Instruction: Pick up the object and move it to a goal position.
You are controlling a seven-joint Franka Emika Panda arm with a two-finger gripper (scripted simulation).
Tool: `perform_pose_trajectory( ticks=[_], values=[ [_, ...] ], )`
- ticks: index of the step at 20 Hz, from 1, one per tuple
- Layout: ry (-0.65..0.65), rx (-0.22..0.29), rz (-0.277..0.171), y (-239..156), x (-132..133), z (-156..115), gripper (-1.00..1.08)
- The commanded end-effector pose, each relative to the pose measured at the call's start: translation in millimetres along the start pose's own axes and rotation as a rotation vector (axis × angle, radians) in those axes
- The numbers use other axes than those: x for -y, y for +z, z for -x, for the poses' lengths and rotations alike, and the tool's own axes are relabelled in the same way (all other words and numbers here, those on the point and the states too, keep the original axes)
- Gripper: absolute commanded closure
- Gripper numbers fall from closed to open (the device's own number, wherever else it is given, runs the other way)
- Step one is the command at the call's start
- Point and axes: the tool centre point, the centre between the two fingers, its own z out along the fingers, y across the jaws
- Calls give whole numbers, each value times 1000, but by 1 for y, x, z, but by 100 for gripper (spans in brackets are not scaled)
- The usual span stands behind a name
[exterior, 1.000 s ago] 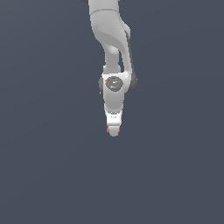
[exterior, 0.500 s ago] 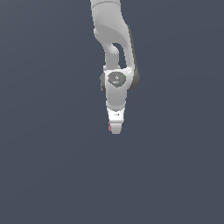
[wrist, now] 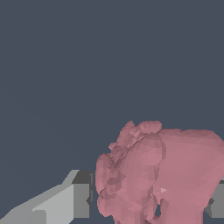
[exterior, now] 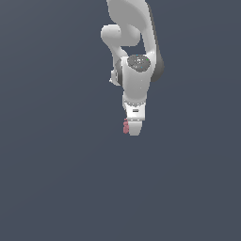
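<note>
Against a flat, unbroken slate-grey backdrop, the white arm (exterior: 134, 52) hangs downward, its gripper (exterior: 133, 128) closed on the pink-red lumpy object (exterior: 126, 126), which peeks out at the exterior view's left of the fingers. Close up, the object (wrist: 162, 175) sits between both grey fingers (wrist: 78, 199).

Count: one arm (exterior: 134, 42), white, entering from the far edge of the exterior view. One end effector (exterior: 134, 130) at its tip, two fingers (wrist: 65, 203) visible in the wrist view. One pink-red lumpy object (wrist: 162, 175). One plain grey backdrop (exterior: 56, 179).
</note>
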Motion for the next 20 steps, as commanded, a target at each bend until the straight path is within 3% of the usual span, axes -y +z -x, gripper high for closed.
perform_pose_trajectory(
  ticks=[1, 20],
  values=[
    [-1, -1, 0, -27, 0, -12, 108],
    [-1, -2, 0, -224, -10, -99, 108]
  ],
)
